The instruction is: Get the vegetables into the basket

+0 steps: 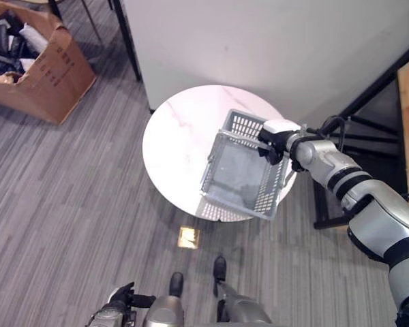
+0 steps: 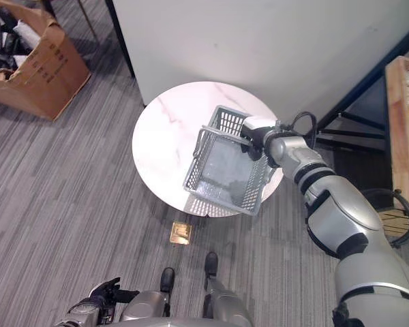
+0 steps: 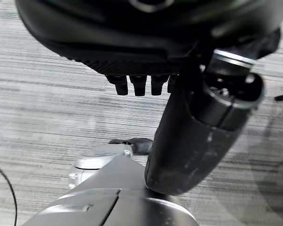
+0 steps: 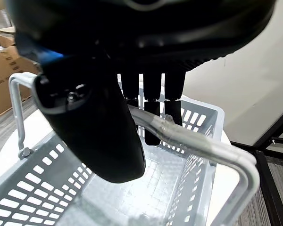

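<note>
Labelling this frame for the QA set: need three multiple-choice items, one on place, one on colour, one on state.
1. Where is the basket?
A. On the floor by the cardboard box
B. On the round table, at its right side
C. On the wooden shelf

2. What colour is the basket?
A. Grey
B. Red
C. Green

3. What is the right hand doing?
A. Hanging open over the floor
B. Pressing flat on the table top
C. Fingers curled round a basket handle

Answers:
1 B, the head views show it on the white round table.
2 A, its lattice walls are grey.
3 C, the right wrist view shows the fingers wrapped over the handle bar.
</note>
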{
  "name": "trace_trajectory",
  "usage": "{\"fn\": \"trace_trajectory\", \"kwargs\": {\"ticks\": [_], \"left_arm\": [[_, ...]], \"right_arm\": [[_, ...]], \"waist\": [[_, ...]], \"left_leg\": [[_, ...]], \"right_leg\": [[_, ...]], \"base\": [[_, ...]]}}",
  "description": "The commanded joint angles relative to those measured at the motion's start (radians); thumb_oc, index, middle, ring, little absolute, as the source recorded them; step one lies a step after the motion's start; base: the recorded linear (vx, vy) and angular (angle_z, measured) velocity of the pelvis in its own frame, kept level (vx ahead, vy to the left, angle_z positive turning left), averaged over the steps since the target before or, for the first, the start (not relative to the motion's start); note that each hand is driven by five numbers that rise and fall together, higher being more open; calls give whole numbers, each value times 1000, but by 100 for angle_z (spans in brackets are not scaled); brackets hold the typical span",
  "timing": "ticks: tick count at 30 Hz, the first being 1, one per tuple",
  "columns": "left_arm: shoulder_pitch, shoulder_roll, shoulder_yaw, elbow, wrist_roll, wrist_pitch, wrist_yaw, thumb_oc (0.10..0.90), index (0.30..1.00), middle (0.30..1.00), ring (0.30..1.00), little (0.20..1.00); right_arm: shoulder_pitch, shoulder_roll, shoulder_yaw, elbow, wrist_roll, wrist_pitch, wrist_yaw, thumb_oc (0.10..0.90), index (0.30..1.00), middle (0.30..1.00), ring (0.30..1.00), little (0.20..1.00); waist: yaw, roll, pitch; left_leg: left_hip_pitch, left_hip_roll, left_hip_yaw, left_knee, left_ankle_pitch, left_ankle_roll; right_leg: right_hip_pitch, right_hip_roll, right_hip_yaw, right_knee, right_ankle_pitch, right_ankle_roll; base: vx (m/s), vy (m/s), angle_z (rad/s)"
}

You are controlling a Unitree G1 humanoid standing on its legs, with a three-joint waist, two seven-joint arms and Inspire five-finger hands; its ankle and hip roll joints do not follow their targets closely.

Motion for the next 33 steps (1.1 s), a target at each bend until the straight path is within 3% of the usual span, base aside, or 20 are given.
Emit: {"fn": "trace_trajectory", "kwargs": {"ticks": [1,7,16,27,33], "left_arm": [[15,-2,-10,33,55,5,-33,900,1000,1000,1000,1000],[31,-7,10,41,94,16,-56,900,1000,1000,1000,1000],[52,-27,34,46,134,25,-73,900,1000,1000,1000,1000],[65,-47,38,59,197,28,-96,900,1000,1000,1000,1000],[64,-48,27,63,211,27,-98,900,1000,1000,1000,1000]], "right_arm": [[-110,-110,-91,-11,-6,9,-25,400,300,300,300,300],[17,-209,-156,-178,-1,8,31,400,300,300,300,300],[216,-336,-285,-333,23,3,67,400,300,300,300,300],[507,-454,-494,-323,35,-7,64,400,300,300,300,300],[567,-437,-512,-224,7,-10,50,400,300,300,300,300]], "waist": [[-6,8,-69],[-60,35,-116],[-104,60,-144],[-154,82,-164],[-159,82,-162]], "left_leg": [[7,-15,-57,-19,-47,37],[53,-11,-33,-19,-54,35],[73,-7,-10,-19,-53,35],[96,-2,21,-19,-63,34],[102,2,30,-19,-68,30]], "right_leg": [[171,-9,-5,5,-169,61],[191,-2,14,41,-184,58],[185,10,30,84,-197,58],[198,18,58,75,-199,57],[205,21,62,68,-199,57]], "base": [[-93,-14,-6],[-88,-27,-6],[-63,-33,-12],[-1,-23,-7],[5,-18,-5]]}}
